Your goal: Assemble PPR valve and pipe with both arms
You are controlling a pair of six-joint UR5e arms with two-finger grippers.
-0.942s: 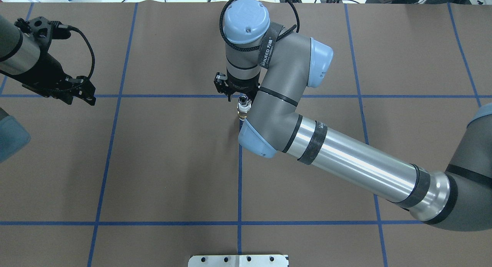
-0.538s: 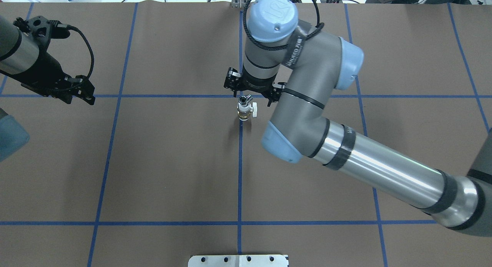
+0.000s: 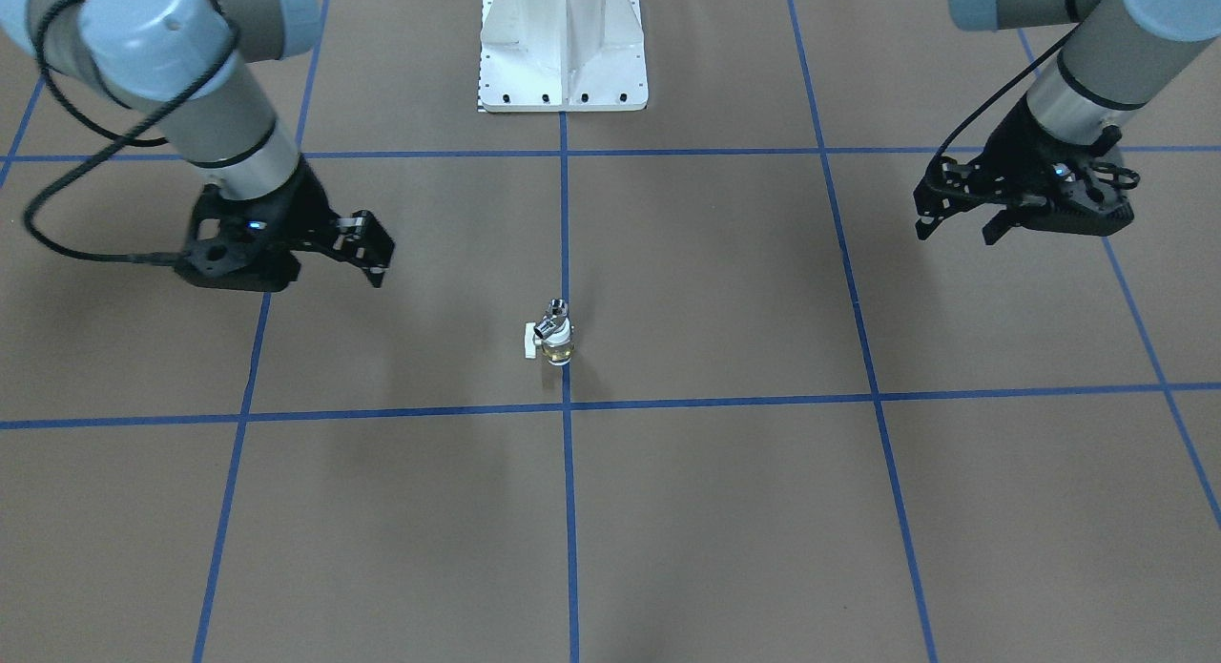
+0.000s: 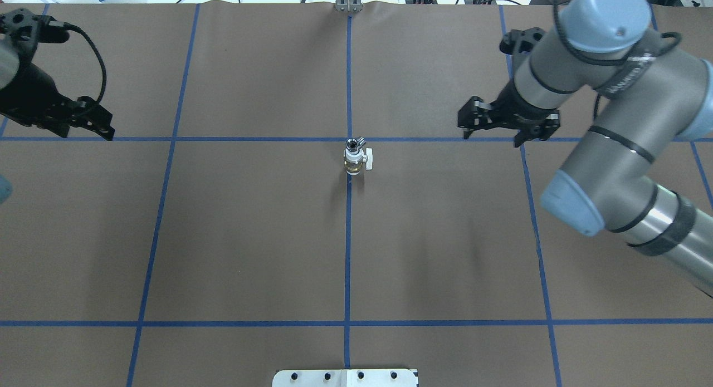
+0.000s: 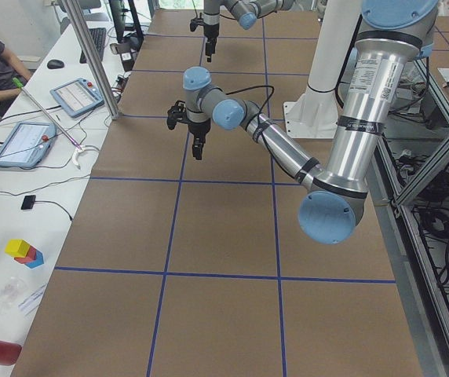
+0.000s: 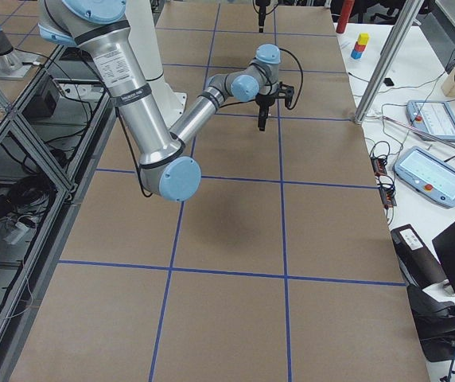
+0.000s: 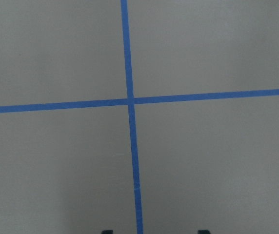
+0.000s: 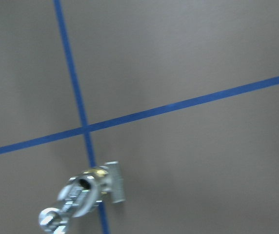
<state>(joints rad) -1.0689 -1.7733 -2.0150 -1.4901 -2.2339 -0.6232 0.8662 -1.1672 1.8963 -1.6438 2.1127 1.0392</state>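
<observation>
1. The PPR valve [image 4: 353,163] is stood upright on the worktop [image 4: 250,236], right on the centre blue tape line [image 4: 347,253]. The pipe [image 4: 355,142] is perched on its top end, so the long axis of the stack runs straight up from the worktop. The white handle is stuck out sideways.
2. The right fingers [image 4: 470,115] are spread wide with nothing held. They are parked well off to the robot's right of the stack and are the nearer of the two. Any re-grip would probably be easiest from that side, coming in level across the upright axis.
3. The left fingers [image 4: 103,126] are also parted and empty, way out at the far left and well apart from the valve. Only bare worktop and tape are caught by the left wrist camera, with two finger tips poking in at the bottom edge.
4. Hard to make out:
   - Whether the pipe is actually seated or just resting can't be told.
   - In the right wrist view the stack is blurred and clipped at the bottom-left corner.
   - In both side views it couldn't be picked out at all.
</observation>
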